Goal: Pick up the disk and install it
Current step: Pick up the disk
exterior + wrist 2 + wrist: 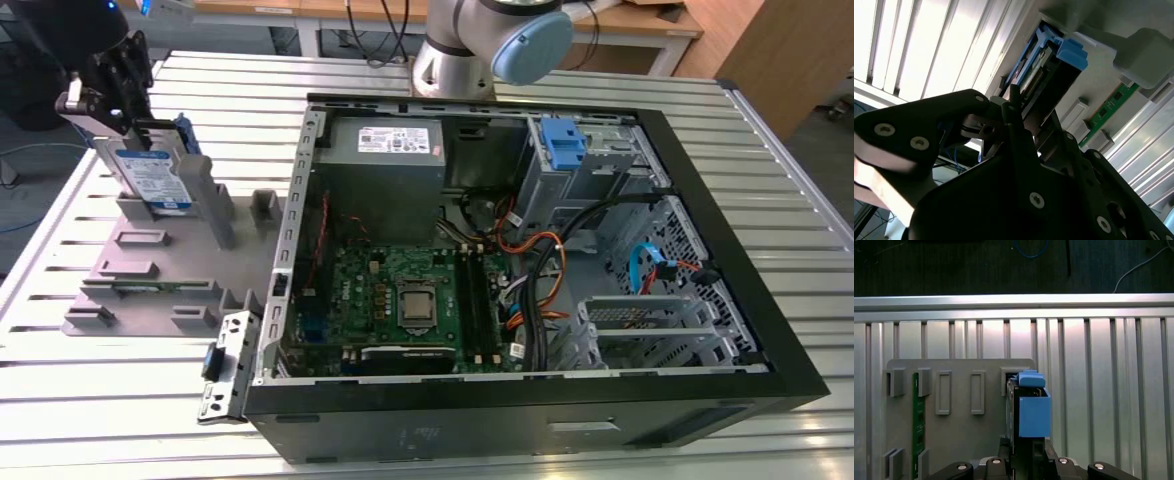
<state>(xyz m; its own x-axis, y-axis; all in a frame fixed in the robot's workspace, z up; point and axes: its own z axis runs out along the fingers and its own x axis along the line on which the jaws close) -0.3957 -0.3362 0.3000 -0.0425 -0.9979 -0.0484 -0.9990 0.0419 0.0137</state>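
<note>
The disk stands on edge over the grey fixture plate at the exterior view's left, its blue-and-white label facing the camera and its blue carrier frame behind it. My gripper comes down on its upper end and is shut on it. In the first wrist view the disk is seen edge-on with the blue carrier, and my gripper clasps its near end. The second wrist view has the disk running away from the gripper. Its lower end still rests in the fixture slot.
An open computer case lies to the exterior view's right, with a motherboard, a grey power-supply box and a drive cage holding a blue bracket. A green memory stick lies in the fixture. The slatted aluminium table surrounds everything.
</note>
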